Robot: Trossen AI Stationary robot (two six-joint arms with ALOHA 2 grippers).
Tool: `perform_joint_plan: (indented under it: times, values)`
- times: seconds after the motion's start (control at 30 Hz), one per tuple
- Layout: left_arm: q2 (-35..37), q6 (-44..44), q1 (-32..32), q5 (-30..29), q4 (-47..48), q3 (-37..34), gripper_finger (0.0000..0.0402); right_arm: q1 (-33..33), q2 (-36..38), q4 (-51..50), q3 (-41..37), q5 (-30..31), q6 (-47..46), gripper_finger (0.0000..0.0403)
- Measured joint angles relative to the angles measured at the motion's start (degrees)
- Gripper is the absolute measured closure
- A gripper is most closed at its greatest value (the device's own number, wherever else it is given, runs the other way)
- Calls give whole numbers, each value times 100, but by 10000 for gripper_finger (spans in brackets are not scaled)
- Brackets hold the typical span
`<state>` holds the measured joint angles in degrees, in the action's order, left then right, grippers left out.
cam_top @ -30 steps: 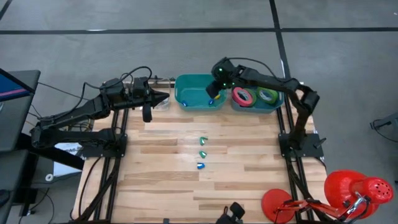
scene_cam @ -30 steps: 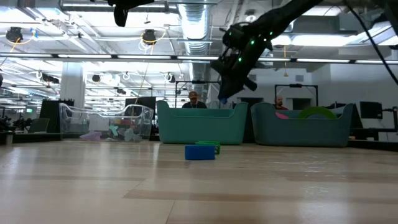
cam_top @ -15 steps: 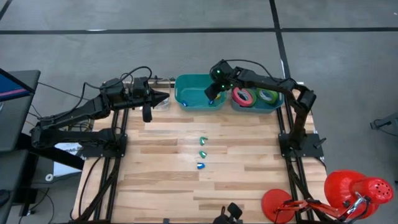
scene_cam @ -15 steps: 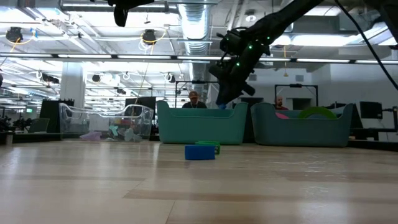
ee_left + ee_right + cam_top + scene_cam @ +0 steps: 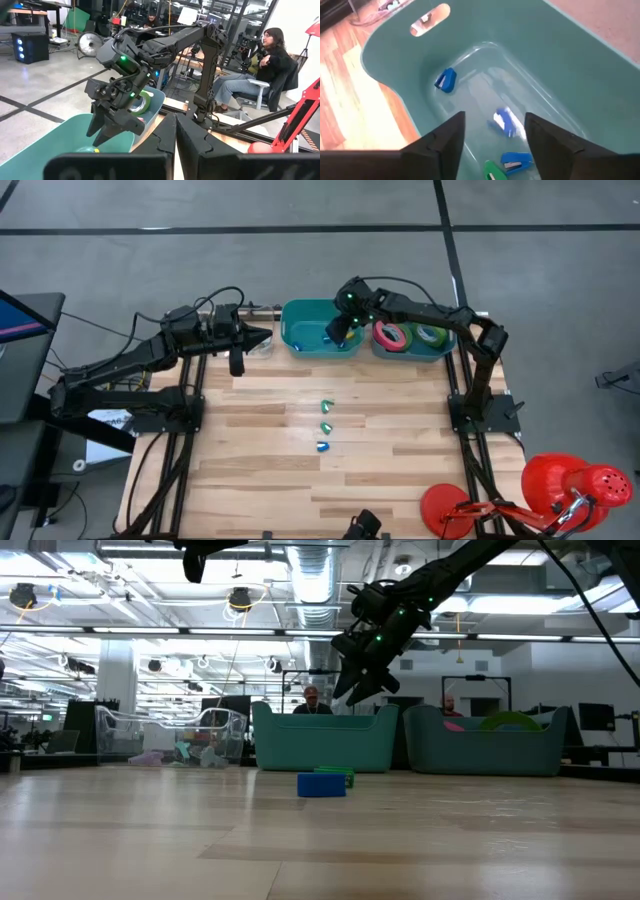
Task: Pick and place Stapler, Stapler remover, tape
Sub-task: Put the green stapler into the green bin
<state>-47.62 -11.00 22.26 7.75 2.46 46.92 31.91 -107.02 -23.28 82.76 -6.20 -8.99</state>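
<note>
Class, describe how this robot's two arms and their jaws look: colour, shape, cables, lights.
Both arms are black, slim and jointed. The left arm trails loose black cables. The right arm shows small green lights near its wrist. The right gripper ends in two dark, tapering jaws.

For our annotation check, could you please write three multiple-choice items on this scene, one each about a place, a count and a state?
1. Where is the right gripper?
A. Above the teal plastic bin
B. Above the wooden table's middle
C. Above the blue-grey plastic bin

2. How many small coloured pieces lie on the bare wooden table?
A. One
B. Three
C. Six

3. How does the right gripper stand?
A. Shut on a tape roll
B. Shut and empty
C. Open, holding nothing

Answers:
1. A: the high view shows it over the teal plastic bin, left of the blue-grey plastic bin that holds the pink-red and green tape rolls.
2. B: three small coloured pieces lie in a short line near the middle.
3. C: the right wrist view shows its fingers spread over the bin, with a blurred blue piece below them.
</note>
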Motion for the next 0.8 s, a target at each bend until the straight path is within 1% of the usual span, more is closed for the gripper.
perform_joint_plan:
  times: [0.1,0.23,0.3,0.4,0.63,0.8]
  values:
    - [0,0,0,0,0,0,398,-15,7,-54,0,-81,2,177]
    - [0,0,0,0,2,0,398,-54,90,-73,0,-498,16,160]
    - [0,0,-1,0,3,0,398,-104,205,-99,-2,-728,97,159]
    - [0,0,0,0,4,0,398,-245,436,-147,0,-905,303,160]
    - [0,0,0,0,3,0,398,-806,1145,-404,2,-909,990,169]
    - [0,0,0,0,4,0,398,-1282,1467,-685,0,-897,1263,176]
